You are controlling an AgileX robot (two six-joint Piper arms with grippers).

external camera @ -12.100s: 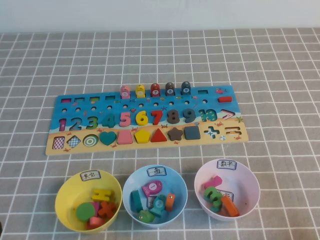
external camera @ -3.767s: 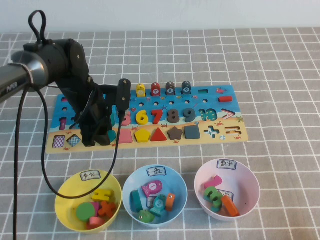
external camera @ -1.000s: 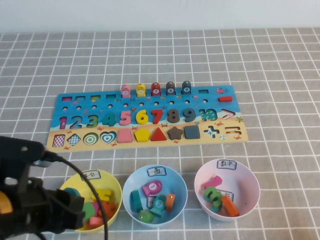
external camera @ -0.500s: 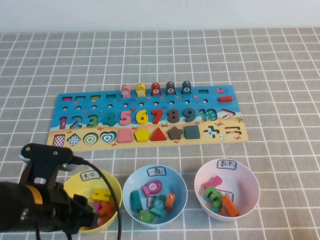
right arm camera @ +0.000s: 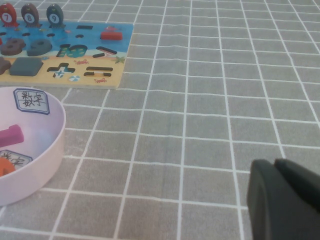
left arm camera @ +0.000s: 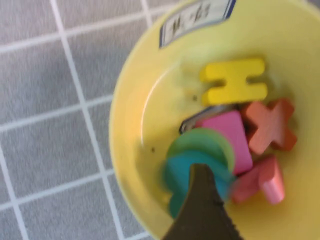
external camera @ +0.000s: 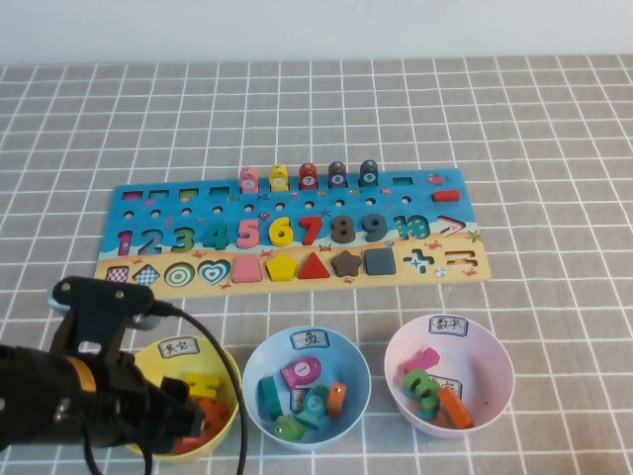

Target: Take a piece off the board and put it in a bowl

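The board [external camera: 391,203] lies across the middle of the table; its heart slot [external camera: 213,270] holds no block. The dark-teal heart piece [left arm camera: 176,176] lies inside the yellow bowl [left arm camera: 120,125], against the green disc [left arm camera: 205,141]. In the high view my left arm hides it. My left gripper [external camera: 190,420] hovers over the yellow bowl [external camera: 226,368]. One finger [left arm camera: 200,210] shows in front of the piece, with nothing against its toothed side, so it is open. My right gripper [right arm camera: 278,167] is shut and empty over bare cloth, to the right of the pink bowl.
A light-blue bowl [external camera: 364,371] and a pale pink bowl [external camera: 506,368] with blocks stand right of the yellow bowl. The pink bowl [right arm camera: 59,131] and the board's end [right arm camera: 75,50] show in the right wrist view. A yellow H [left arm camera: 235,82], orange X [left arm camera: 270,125] and pink block [left arm camera: 227,142] lie in the yellow bowl.
The heart has left its slot on the board and now lies in the yellow bowl. In the last half second my left arm shifted slightly over the bowl.
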